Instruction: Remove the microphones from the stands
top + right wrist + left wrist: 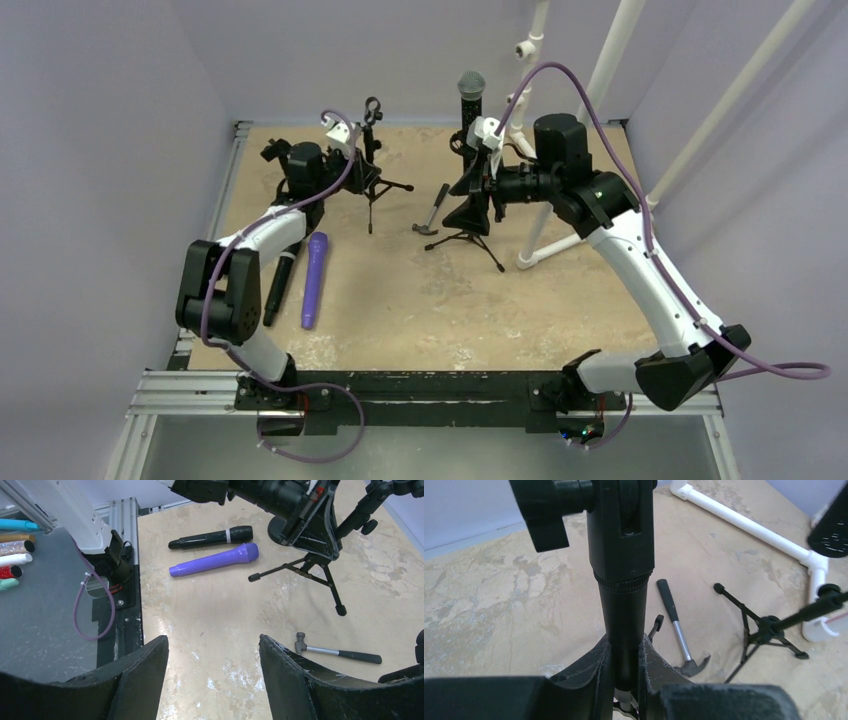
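Right of the hammer (432,212), a stand (769,628) holds 1 microphone (471,90), right gripper (212,641) released nearby. Left of the hammer, left gripper (624,654) clenches another stand (624,600); tan table (450,300).

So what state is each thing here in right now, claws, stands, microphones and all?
Left black tripod stand: upright, clip empty.
Left gripper: shut on that stand's pole.
Right gripper: open, empty.
Right black tripod stand: upright, holding a microphone.
Black microphone with grey mesh head: upright, mounted.
Purple plastic microphone: lying flat.
Plain black microphone: lying flat.
Small metal hammer: lying flat.
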Available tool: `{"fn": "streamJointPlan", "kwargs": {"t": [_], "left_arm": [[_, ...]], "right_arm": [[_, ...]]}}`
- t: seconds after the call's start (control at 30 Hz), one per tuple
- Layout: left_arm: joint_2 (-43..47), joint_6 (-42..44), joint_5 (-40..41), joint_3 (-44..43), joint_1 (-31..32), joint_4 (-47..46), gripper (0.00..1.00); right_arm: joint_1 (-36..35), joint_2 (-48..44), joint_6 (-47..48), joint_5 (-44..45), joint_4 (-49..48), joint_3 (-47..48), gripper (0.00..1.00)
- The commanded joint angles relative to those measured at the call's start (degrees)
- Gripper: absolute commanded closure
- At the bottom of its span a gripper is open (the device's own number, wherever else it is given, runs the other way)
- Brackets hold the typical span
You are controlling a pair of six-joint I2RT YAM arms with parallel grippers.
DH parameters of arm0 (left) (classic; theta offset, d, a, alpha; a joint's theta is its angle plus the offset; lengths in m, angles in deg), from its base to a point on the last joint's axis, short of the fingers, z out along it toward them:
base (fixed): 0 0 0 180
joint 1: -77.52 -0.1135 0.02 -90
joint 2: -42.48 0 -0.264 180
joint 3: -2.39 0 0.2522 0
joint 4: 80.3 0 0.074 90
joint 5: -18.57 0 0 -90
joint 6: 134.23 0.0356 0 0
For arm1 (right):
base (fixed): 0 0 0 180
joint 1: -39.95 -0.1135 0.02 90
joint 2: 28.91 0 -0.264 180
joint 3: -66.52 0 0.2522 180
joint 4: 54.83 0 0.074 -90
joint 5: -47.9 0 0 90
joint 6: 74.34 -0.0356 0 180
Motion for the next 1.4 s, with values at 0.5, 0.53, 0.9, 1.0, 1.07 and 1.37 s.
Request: {"fn": "streamJointPlan", "kwargs": {"t": [0.5, 0.53, 0.9, 1.0, 1.07, 1.37], "left_arm": [[-14.5, -0.5, 10.7, -3.8, -0.1, -24.2, 1.0], [-14.8, -0.3, 10.7, -3.8, -0.1, -24.8, 1.0], [-17.8, 1.6, 12.6, -10.0, -0.2, -14.8, 0.96], [-18.3, 1.3, 11.9, -13.1, -0.2, -8.9, 0.93], [-18.8, 1.1, 11.1, -14.8, -0.2, -5.3, 0.91], [-19.5, 0.0, 11.6, -16.6, -0.2, -0.8, 0.81]], "right_arm": [[2.2, -1.9, -1.2, -2.4, -1.5, -3.7, 0.35], [2.3, -1.9, -1.3, -2.4, -1.6, -3.7, 0.35], [3.6, -2.5, -2.5, -3.1, -2.3, -4.8, 0.34], [3.8, -2.6, -3.1, -3.7, -2.7, -4.9, 0.34], [4.0, -2.8, -3.3, -3.8, -2.9, -5.0, 0.34], [4.3, -3.5, -3.7, -4.3, -3.3, -5.8, 0.34]]}}
